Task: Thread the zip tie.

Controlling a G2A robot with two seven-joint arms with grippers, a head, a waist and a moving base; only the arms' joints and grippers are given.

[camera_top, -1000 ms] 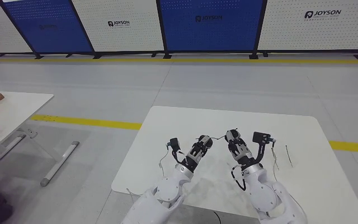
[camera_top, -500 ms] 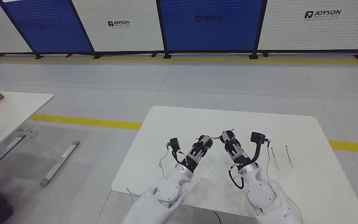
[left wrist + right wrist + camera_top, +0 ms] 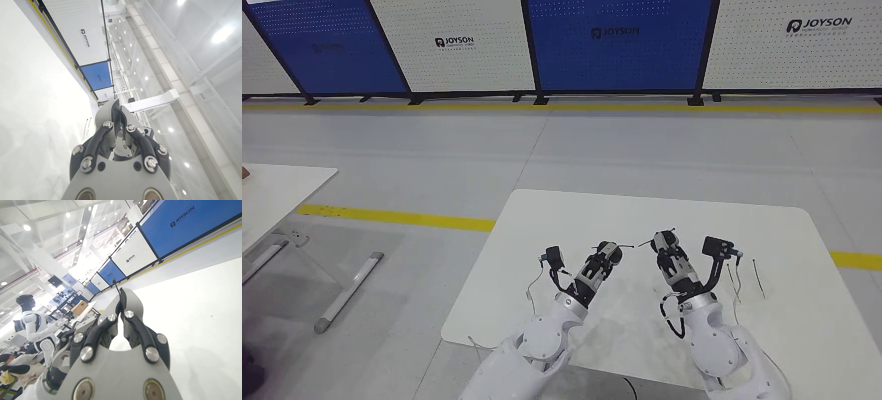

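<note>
2 loose zip ties lie on the table, right of the right gripper.

A white table carries 2 loose zip ties side by side near its right edge.

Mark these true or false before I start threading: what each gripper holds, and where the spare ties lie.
1. The right gripper is shut on a zip tie whose head pokes past its fingertips. True.
2. The left gripper is open and empty. False: it is shut on a thin black strap.
3. Two spare zip ties lie on the table. True.
4. The spares lie on the left arm's side. False: they lie beside the right arm.
</note>
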